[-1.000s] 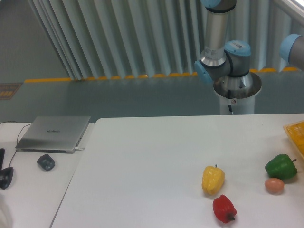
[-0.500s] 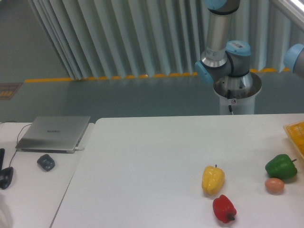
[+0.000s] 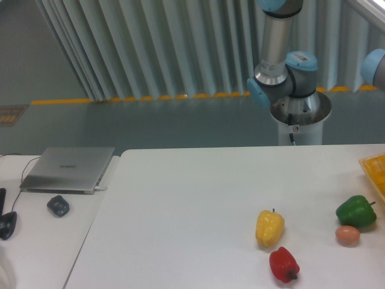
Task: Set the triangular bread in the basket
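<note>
Showing latticed yellow plastic basket (image 3: 374,169), edge only

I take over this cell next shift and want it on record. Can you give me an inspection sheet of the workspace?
Surface: white table, no spills seen.
Job's things: basket cut off at right edge; triangular bread not in view.
Clutter: yellow pepper, red pepper, green pepper, egg.
Grippers: gripper out of view; only arm base and some links show.
Cables: black cable by closed laptop.
Surroundings: mouse, pleated curtain.
</note>
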